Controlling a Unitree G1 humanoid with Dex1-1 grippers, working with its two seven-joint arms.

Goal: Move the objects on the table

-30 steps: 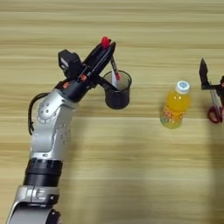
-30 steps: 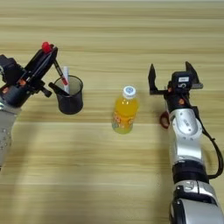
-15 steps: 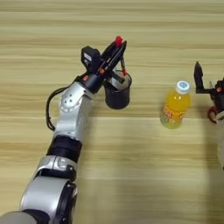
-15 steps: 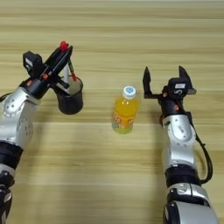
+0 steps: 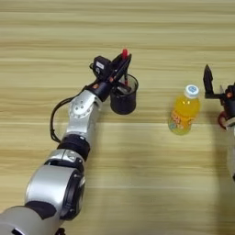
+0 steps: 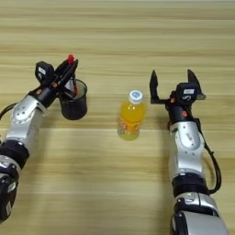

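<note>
My left gripper (image 5: 118,69) is shut on the thin black pen with a red cap (image 5: 124,53). The pen is tilted, its cap pointing up and slightly to the left, and its lower end dips into the mouth of a black cup (image 5: 124,97) standing on the wooden table (image 5: 137,183). A short reddish piece shows inside the cup. I cannot make out the thick black marker. My right gripper (image 6: 170,85) stands open to the right of an orange juice bottle (image 6: 131,115), with nothing between its fingers.
The bottle with its white cap (image 5: 190,90) stands upright between the cup and my right gripper. My left arm (image 5: 82,119) lies across the table from the bottom left. A black cable loop (image 5: 222,120) hangs by the right wrist.
My left gripper has carried the red-capped pen to the right and then down, so its lower end now sits at the cup's mouth. The right gripper has edged slightly left.
</note>
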